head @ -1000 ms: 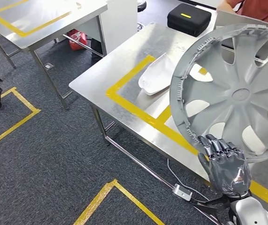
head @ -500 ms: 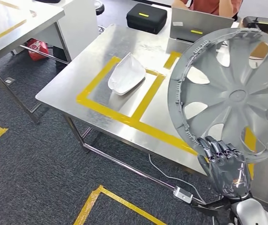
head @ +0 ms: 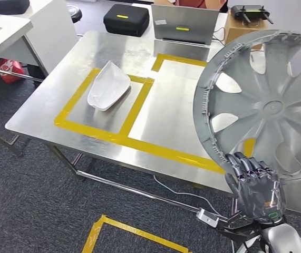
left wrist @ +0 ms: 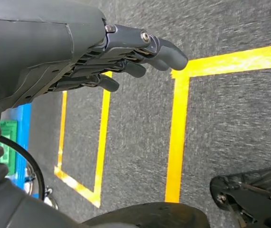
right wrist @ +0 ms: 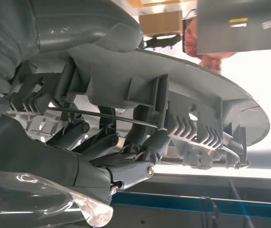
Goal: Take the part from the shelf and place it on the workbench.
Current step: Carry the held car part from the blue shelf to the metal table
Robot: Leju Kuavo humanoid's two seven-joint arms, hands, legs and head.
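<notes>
Head view, right hand: the right hand [head: 256, 191] grips the lower rim of the wheel cover [head: 264, 105], fingers curled over the edge, holding it tilted up on edge.
Head view, wheel cover: it rises above and beyond the hand, in the air over the near right part of the workbench [head: 172, 113], not yet resting on it.
Head view, workbench: just ahead of the hand; yellow tape [head: 141, 143] marks 2 boxes, and a white shell-shaped part [head: 108, 86] lies in the box well to the hand's left.
Head view, far side: a black case [head: 126, 20], a laptop [head: 184, 25] and a cardboard box [head: 246, 26] stand well beyond the hand.
Left wrist view, left hand: the left hand [left wrist: 90, 52] hangs over grey carpet [left wrist: 234, 109] with yellow floor tape [left wrist: 178, 133], fingers stretched out and slightly apart, holding nothing.
Right wrist view, hold: dark fingers [right wrist: 101, 142] clamp the ribbed inner edge of the wheel cover, with clips and ridges beside them.
Handling judgement: likely light, stiff plastic, wide and awkward from 1 rim hold, so it may swing or twist; the clips look breakable, so the plain rim is the safer place to hold.
</notes>
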